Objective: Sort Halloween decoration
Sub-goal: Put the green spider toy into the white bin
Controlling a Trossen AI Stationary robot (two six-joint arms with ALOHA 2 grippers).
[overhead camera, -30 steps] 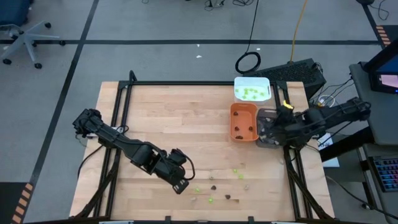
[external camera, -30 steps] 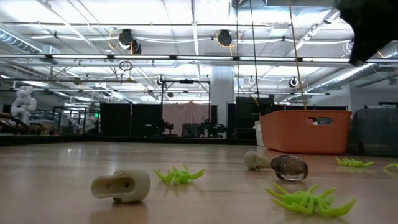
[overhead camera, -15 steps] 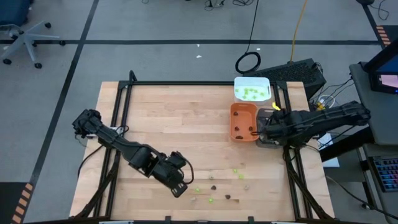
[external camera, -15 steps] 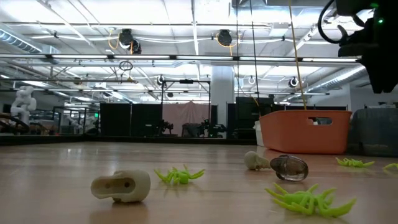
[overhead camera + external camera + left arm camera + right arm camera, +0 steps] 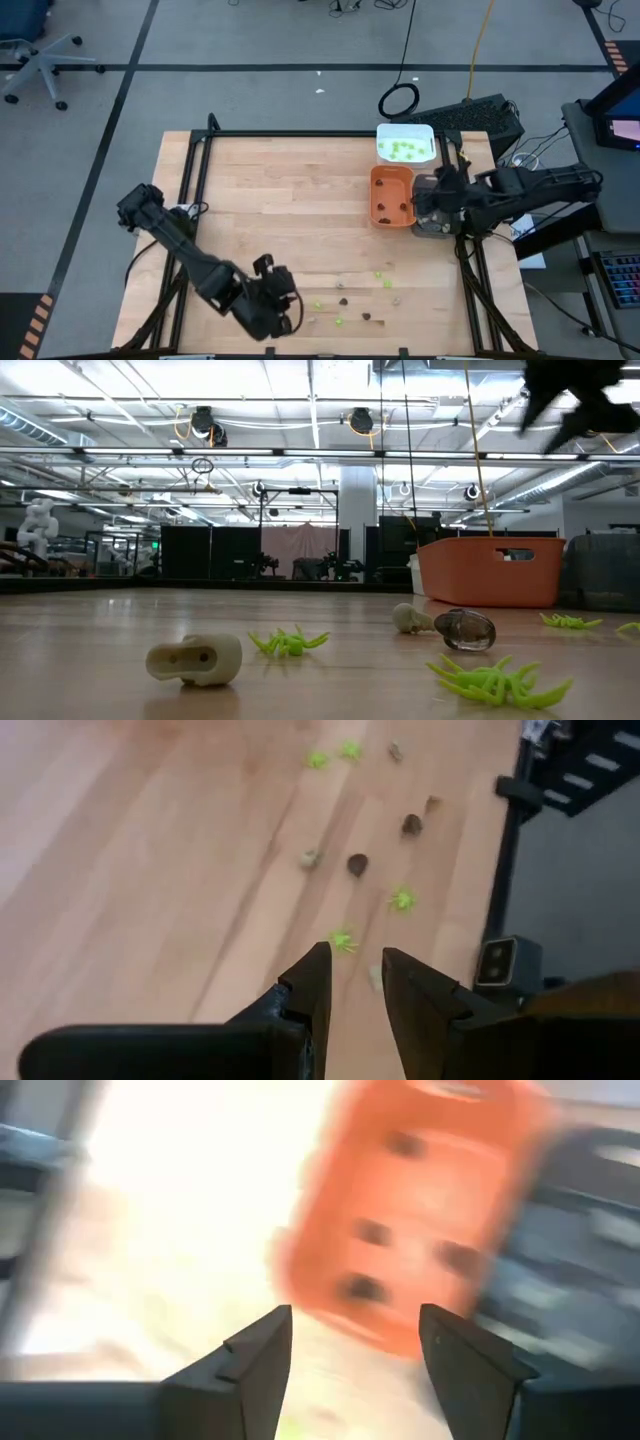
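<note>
Right gripper point(image 5: 355, 1342) now released over grey tray point(image 5: 391, 195); left gripper point(image 5: 350, 982) ajar, moved nearer table edge.

- I count 3 trays: one orange tray point(image 5: 373, 196), one white tray point(image 5: 405, 127), one grey tray point(image 5: 432, 230).
- Loose on the table point(image 5: 270, 200): 4 lime-green pieces point(image 5: 402, 900).
- 2 dark brown pieces point(image 5: 357, 865).
- 3 pale pieces point(image 5: 310, 858).
- Greens in the white tray: several, can't count.

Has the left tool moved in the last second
Yes. The left tool has pulled back from the loose decorations, toward the table's near edge.
</note>
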